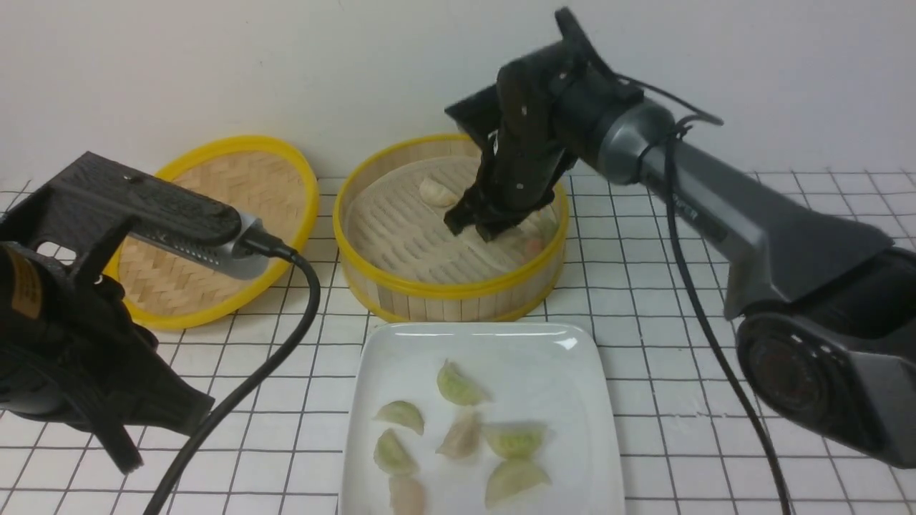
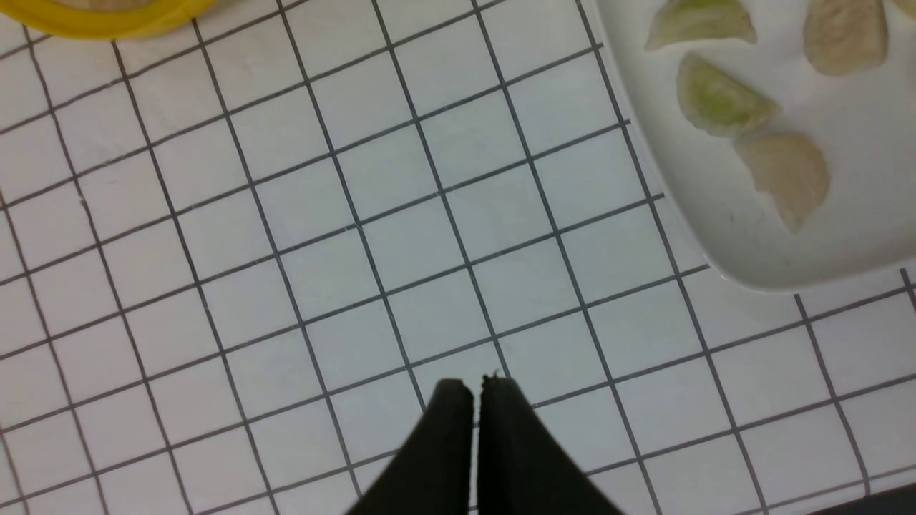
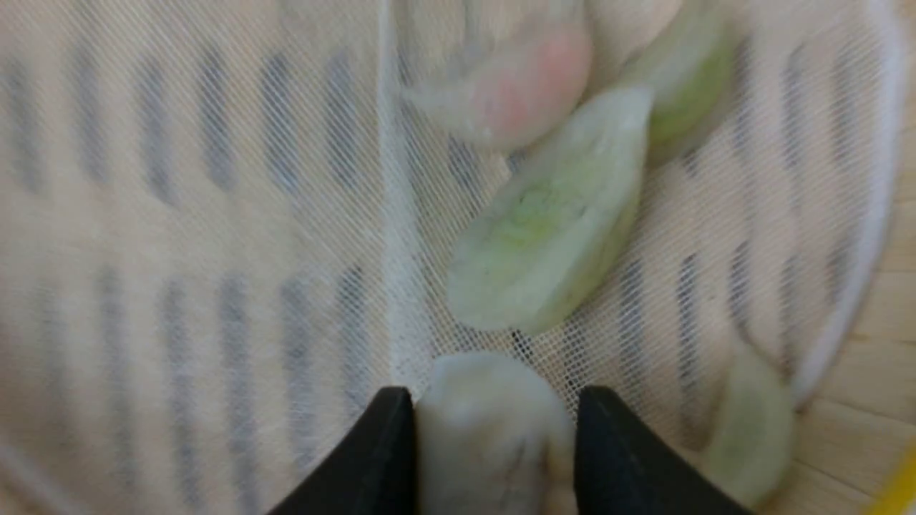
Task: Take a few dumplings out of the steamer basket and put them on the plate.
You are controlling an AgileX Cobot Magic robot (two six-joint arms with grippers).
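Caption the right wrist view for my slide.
Right claw pinching a pale dumpling on the liner of the steamer basket, green dumpling and pink dumpling just beyond.

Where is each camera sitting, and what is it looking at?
Front: between the arms, looking forward at steamer basket, plate and lid; left arm and right arm show.
Left wrist: looks down at tiled table and plate corner; shut left pincer shows.
Right wrist: down inside the basket; right pincer shows, around a cream dumpling.
Front and left wrist share the plate.
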